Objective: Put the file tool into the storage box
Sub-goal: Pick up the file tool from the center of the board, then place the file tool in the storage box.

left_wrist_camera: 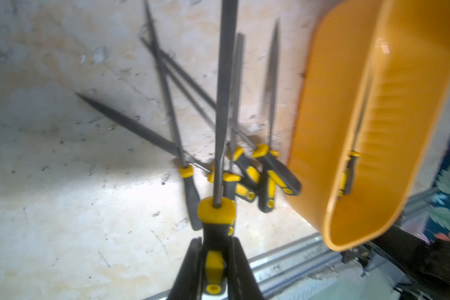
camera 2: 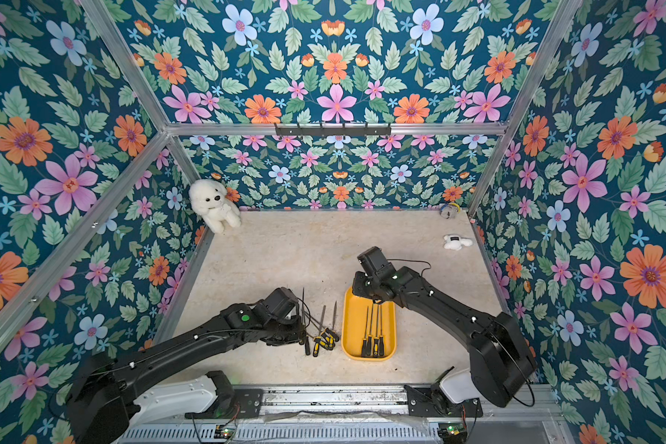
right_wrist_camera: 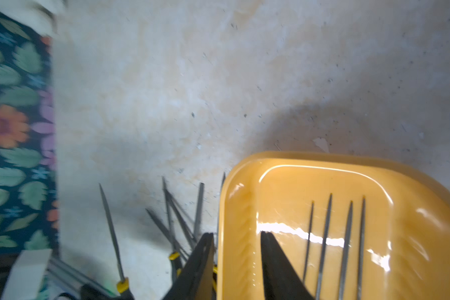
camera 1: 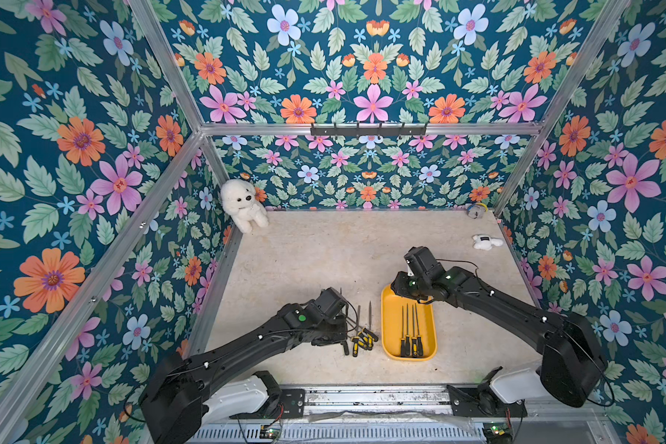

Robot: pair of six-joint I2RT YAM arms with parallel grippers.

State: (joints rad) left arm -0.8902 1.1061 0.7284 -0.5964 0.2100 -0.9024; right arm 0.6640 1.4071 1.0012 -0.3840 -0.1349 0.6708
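My left claw [left_wrist_camera: 215,242] is closed on the handle of one file [left_wrist_camera: 226,91]; the yellow box [camera 1: 392,326] lies just right of it, both lengthwise near-to-far.

You're in a robot lab test cell. Aluminium frame bars [camera 1: 247,128] hold printed floral wall panels [camera 1: 373,57] around a beige tabletop [camera 1: 323,250]. Your left arm [camera 1: 227,353] and right arm [camera 1: 516,311] mount on a metal rail [camera 1: 373,398] at 6 o'clock; bare circuit board [camera 1: 268,431] with lit LEDs there too. Plush dog [camera 1: 243,203] propped at 10 o'clock.
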